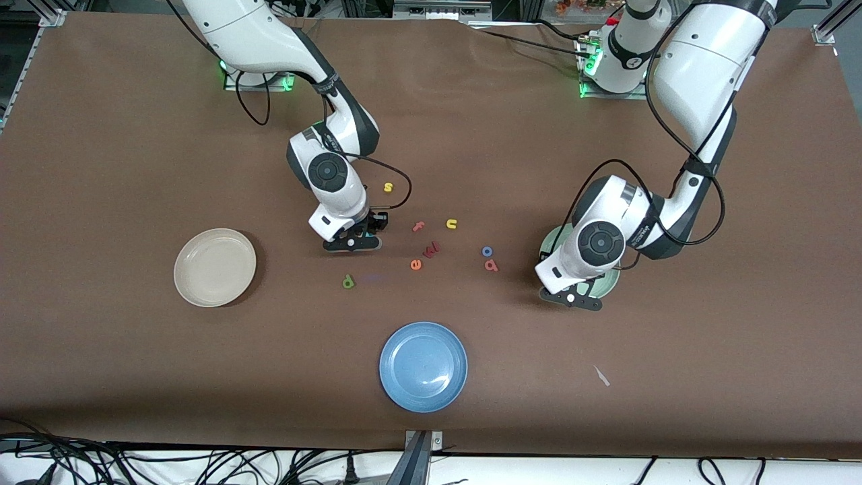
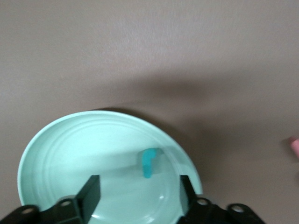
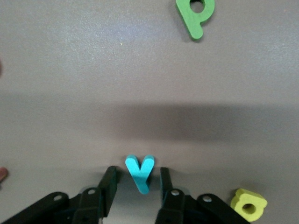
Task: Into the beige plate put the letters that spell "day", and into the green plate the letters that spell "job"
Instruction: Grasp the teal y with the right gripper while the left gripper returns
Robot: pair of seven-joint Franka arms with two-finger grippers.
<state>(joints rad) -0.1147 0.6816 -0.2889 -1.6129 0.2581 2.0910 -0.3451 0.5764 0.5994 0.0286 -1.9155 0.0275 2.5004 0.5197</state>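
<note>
My right gripper (image 1: 353, 242) (image 3: 138, 176) is low on the table, open, with its fingers either side of the teal "y" (image 3: 140, 173) and a small gap on each side. The yellow round-bodied letter (image 3: 249, 204) lies beside it, and the green looped letter (image 1: 348, 281) (image 3: 195, 14) is nearer the front camera. The beige plate (image 1: 215, 267) sits toward the right arm's end. My left gripper (image 1: 571, 295) (image 2: 138, 186) hangs open over the green plate (image 1: 609, 284) (image 2: 70, 154), where the light-blue "j" (image 2: 149, 162) lies. The blue "o" (image 1: 487, 251) and salmon looped letter (image 1: 491, 265) lie beside that plate.
A blue plate (image 1: 423, 366) sits near the table's front edge. Loose letters lie mid-table: a yellow "s" (image 1: 388, 187), a pink "f" (image 1: 419, 226), a yellow "u" (image 1: 452, 223), a red "w" (image 1: 432, 249) and an orange "e" (image 1: 416, 264).
</note>
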